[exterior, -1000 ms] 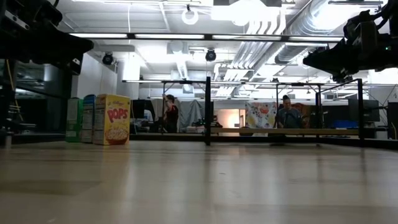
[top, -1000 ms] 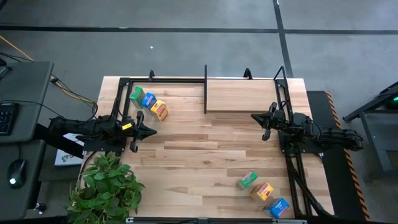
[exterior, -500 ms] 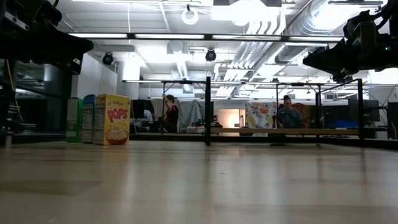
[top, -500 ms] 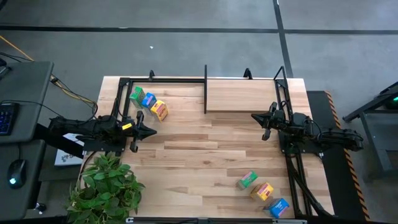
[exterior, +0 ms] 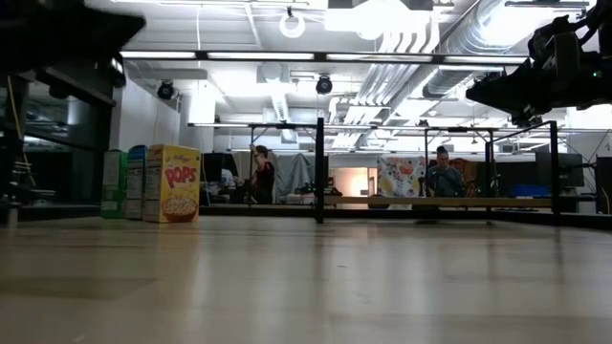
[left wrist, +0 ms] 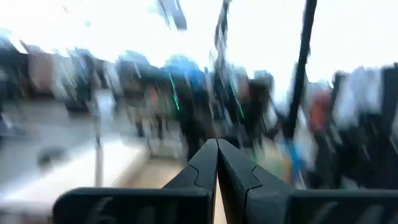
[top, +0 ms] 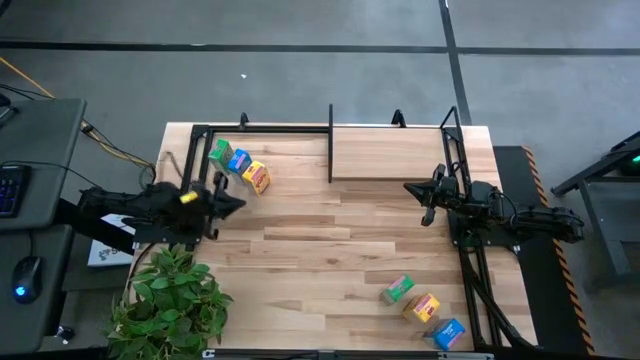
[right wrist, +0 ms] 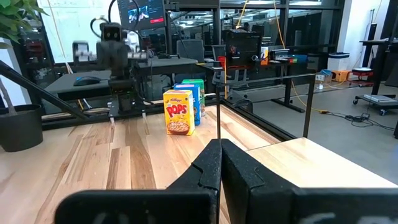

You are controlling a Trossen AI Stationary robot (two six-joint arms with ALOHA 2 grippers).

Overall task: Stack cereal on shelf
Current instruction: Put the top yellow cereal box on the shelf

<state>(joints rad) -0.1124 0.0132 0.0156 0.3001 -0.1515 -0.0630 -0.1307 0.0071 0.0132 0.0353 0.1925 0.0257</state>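
Three cereal boxes, green [top: 221, 153], blue [top: 238, 160] and yellow [top: 257, 177], stand on end in a row at the table's far left; the yellow one [right wrist: 178, 112] also shows in the right wrist view. Three more, green [top: 397, 290], yellow [top: 421, 306] and blue [top: 449, 333], sit at the near right. The shelf [top: 390, 153], a black tube frame with a light board, stands along the far edge. My left gripper [top: 242, 203] is shut and empty, just nearer than the far-left boxes. My right gripper [top: 408, 187] is shut and empty beside the shelf board's near edge.
A potted plant [top: 170, 300] stands at the table's near left corner, close under the left arm. A desk with a keyboard and a mouse [top: 27, 275] lies off the left edge. People [exterior: 260, 175] sit in the room behind. Bare tabletop [top: 320, 250] spans the middle.
My left gripper has tipped its fingers upward and risen a little, staying shut; in the low view it has climbed toward the picture's top. The boxes and the right arm have kept still.
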